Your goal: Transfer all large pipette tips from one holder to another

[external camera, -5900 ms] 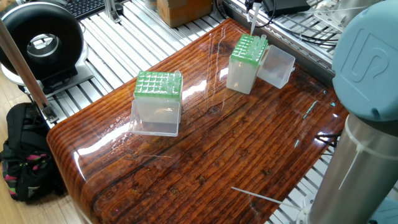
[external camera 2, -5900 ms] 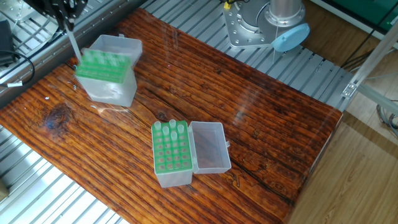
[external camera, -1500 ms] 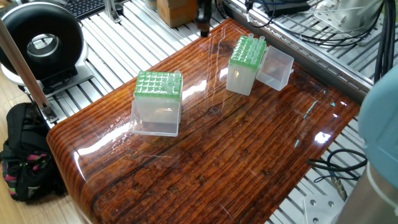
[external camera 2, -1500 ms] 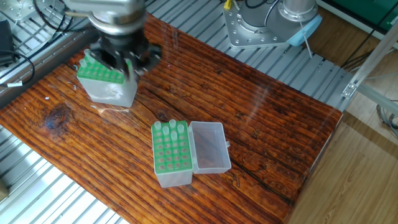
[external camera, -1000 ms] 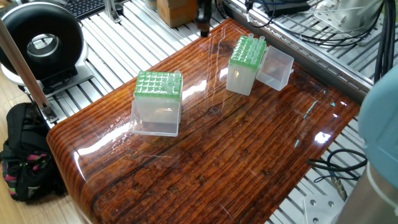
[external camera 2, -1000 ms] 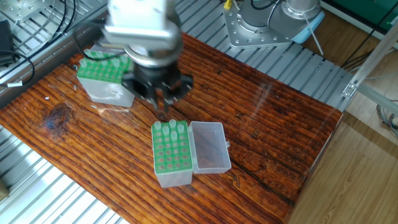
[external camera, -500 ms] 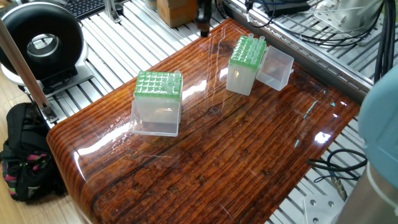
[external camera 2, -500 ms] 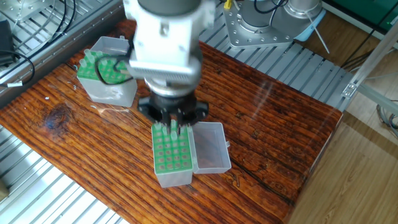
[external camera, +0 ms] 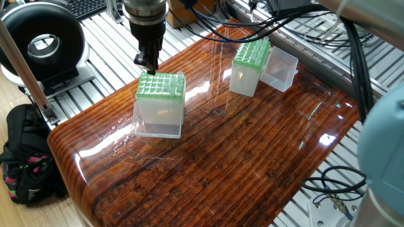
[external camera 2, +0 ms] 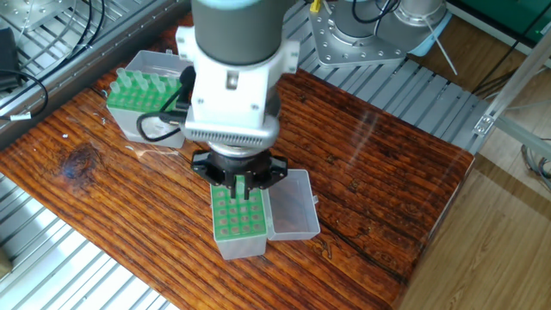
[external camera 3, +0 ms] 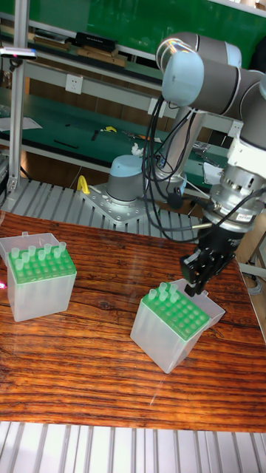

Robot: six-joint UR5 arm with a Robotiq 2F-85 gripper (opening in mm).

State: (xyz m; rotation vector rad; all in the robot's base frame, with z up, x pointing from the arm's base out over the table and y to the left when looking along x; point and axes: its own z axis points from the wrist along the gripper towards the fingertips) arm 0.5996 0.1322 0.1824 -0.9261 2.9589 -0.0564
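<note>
Now the black two-finger gripper (external camera 3: 198, 279) is hanging right over the back edge of the near clear plastic box with the green hole-filled top (external camera 2: 235, 215), when a moment ago it was still crossing the table from the far clear plastic box with the green top (external camera 2: 142, 99). That likely means it is coming back empty to fetch one more tip. The fingers are looking partly open, and I can see no tip pinched between them. A few long, whitish, see-through pipette tips (external camera 3: 165, 292) are still standing in the back row of the near box, and more (external camera 3: 33, 255) are already in the far box, so the job is well under way. The near box's open clear lid (external camera 2: 291, 207) is lying just beside the gripper. Black cables (external camera: 284, 25) are hanging along the arm to the gripper, above the shiny brown wooden table (external camera: 252, 151).
</note>
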